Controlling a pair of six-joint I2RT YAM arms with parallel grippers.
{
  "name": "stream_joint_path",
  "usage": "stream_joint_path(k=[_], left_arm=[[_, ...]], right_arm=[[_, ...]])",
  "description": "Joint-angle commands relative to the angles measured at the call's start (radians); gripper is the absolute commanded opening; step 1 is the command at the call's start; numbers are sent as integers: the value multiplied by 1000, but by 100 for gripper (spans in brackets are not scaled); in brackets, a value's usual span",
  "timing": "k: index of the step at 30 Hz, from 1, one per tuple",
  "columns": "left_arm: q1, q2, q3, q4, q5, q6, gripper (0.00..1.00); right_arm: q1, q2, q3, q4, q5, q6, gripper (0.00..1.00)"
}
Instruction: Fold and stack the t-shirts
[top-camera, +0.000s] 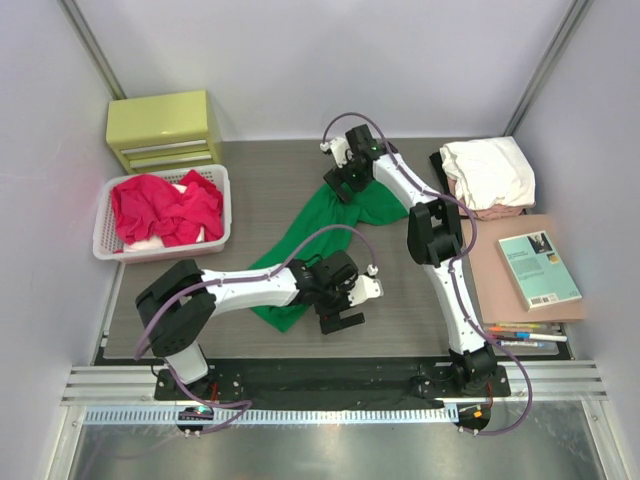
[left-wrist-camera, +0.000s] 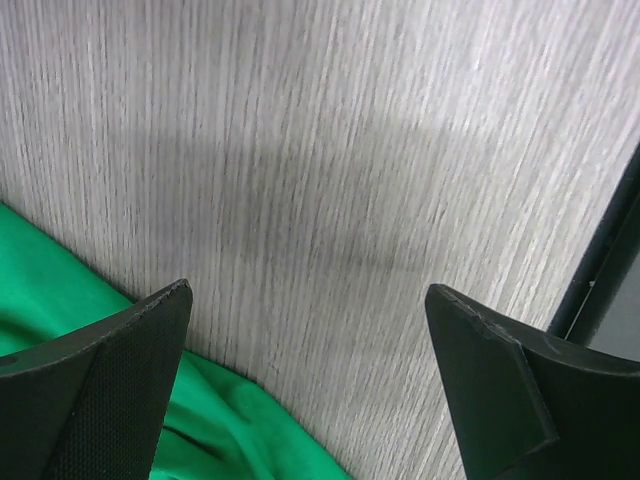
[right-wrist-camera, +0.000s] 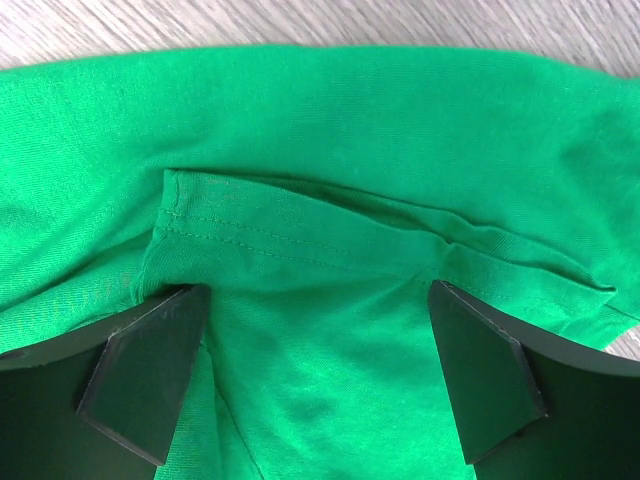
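The grey wood-grain table (top-camera: 262, 180) carries the whole job, and most of it looks undone. Across its middle the bright green cotton t-shirt (top-camera: 305, 232) lies crumpled in a long diagonal band, neither spread flat nor folded. At the left edge a white slatted plastic basket (top-camera: 104, 243) holds a loose heap of red-magenta t-shirts (top-camera: 165, 208) over a bit of white cloth, all waiting their turn. At the far right a small pile of white and pale pink shirts (top-camera: 488, 172) sits folded, seemingly the stack begun. The right gripper (right-wrist-camera: 315, 290) hovers low over the green shirt's far end, jaws spread wide on either side of a stitched hem fold (right-wrist-camera: 300, 232), gripping nothing. The left gripper (left-wrist-camera: 308, 287) is likewise released and empty, over bare table just beside the shirt's near end.
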Motion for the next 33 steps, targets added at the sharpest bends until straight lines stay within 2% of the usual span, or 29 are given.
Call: stream_joint_path(k=[1,3,7,15,19,25,27,33], left_arm=[[2,-31,9,20,3,-4,100],[2,-51,19,20,-22,12,100],[22,-112,14,43,-178,51,100],[226,-220,-18,14,-184,63,100],[330,-215,-43,-1,-134,46,100],[358,-185,-58,-62,-83,45,100],[369,-175,-61,-82,-13,23,100],[384,-48,-69,-99,52,2,100]], right_arm=[[14,43,-85,-78,7,-15,100],[15,29,-101,-78,8,-11,100],[15,-3,-147,-61,-1,-9,100],[14,-19,-191,-36,-21,9,100],[14,-26,-207,-26,-24,9,100],[12,-36,-227,-22,-19,0,100],[12,-33,-231,-16,-16,0,100],[12,-39,-245,-10,-53,12,100]])
